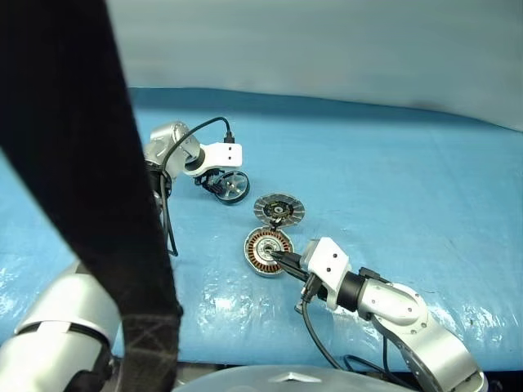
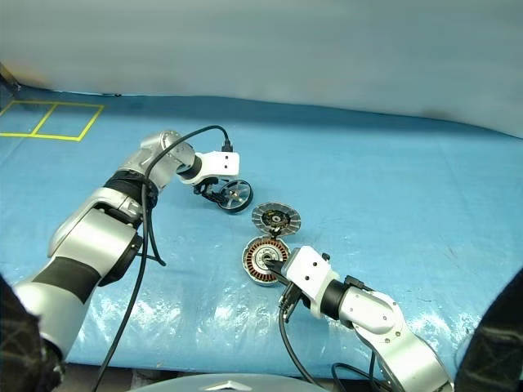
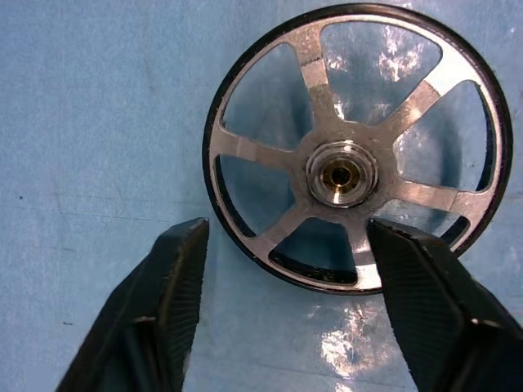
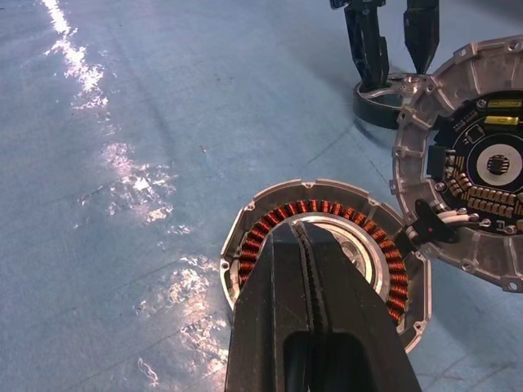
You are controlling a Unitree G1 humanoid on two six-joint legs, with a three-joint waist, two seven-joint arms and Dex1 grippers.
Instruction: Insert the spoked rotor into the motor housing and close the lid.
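Fingers (image 3: 176, 302) of the left gripper (image 3: 286, 286) stand apart over the spoked rotor (image 3: 357, 147), one on either side of its near rim; not clenched on it, and contact cannot be confirmed. Left wrist view shows the rotor lying flat on the blue sheet (image 3: 98, 122), black ring outside, silver spokes running to a silver hub. Head views add the wider layout: rotor (image 1: 233, 187) sits at the tip of the left gripper (image 1: 214, 181), apart from the other two discs.

Right gripper (image 4: 309, 245) is clenched, its two black fingers pressed together, nothing between them. Right wrist view has the tips over the centre of the motor housing (image 4: 270, 220), inside the ring of copper windings. Same view shows the lid (image 4: 458, 163) touching the housing edge, its inner face up with dark centre and yellow marks, and beyond it the left gripper's fingers at the rotor.

Head views show housing (image 1: 267, 251) and lid (image 1: 279, 209) lying side by side mid-sheet.
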